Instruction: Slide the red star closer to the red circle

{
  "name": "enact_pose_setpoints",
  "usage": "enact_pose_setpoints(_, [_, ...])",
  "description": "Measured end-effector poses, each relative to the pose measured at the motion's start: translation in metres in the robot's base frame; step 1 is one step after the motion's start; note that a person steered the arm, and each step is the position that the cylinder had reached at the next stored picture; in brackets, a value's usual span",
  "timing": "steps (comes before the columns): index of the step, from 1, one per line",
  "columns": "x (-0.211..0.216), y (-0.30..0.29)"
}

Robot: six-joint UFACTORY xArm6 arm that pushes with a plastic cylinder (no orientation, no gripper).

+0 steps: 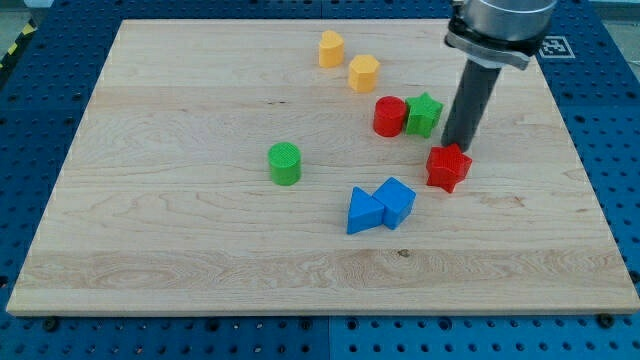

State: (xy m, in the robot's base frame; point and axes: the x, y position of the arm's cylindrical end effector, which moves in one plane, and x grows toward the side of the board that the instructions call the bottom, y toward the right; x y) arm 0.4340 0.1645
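The red star (449, 167) lies right of the board's middle. The red circle (389, 116) stands up and to the left of it, touching the green star (424, 114) on its right. My tip (458, 145) sits at the red star's upper edge, touching or nearly touching it, and just right of and below the green star. The dark rod rises from there toward the view's top right.
A blue triangle (364, 211) and a blue cube (397, 201) touch each other, left of and below the red star. A green cylinder (285, 163) stands at mid-board. Two yellow blocks (331, 48) (363, 73) lie near the top. The wooden board (200, 250) rests on a blue perforated table.
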Motion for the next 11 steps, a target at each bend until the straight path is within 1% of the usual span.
enact_pose_setpoints(1, [0.003,0.021])
enact_pose_setpoints(2, [0.026,0.023])
enact_pose_setpoints(3, [0.049,0.016])
enact_pose_setpoints(5, [0.068,-0.017])
enact_pose_setpoints(8, [0.033,-0.02])
enact_pose_setpoints(11, [0.004,-0.042])
